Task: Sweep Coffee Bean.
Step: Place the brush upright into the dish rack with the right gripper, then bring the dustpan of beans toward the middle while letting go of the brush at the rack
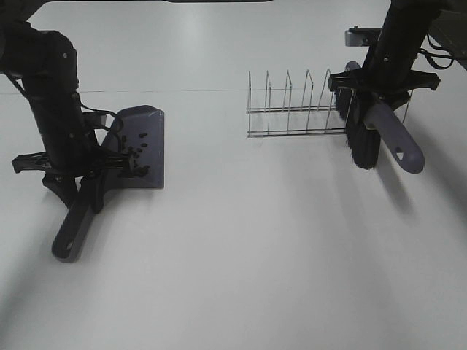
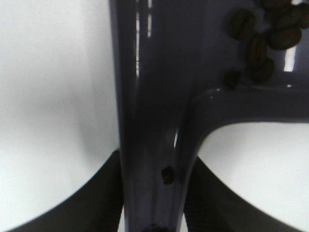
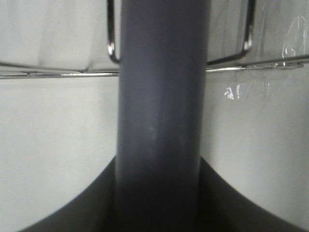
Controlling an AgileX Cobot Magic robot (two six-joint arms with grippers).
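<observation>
- Two arms, matte black, built of thick rounded links: left arm (image 1: pixel 51 95), right arm (image 1: pixel 398 44).
- Black cables looped beside each arm's lower link.
- Flat black crossbar at each wrist, wider than the arm.
- Grey bracket near right arm's top.
- Dark, curved fingers (image 2: pixel 91 193) with finely ribbed inner faces.

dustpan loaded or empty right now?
Loaded. Coffee beans lie scattered inside the dustpan, clustered near its handle end; the left wrist view shows several against the pan's back wall.
</observation>
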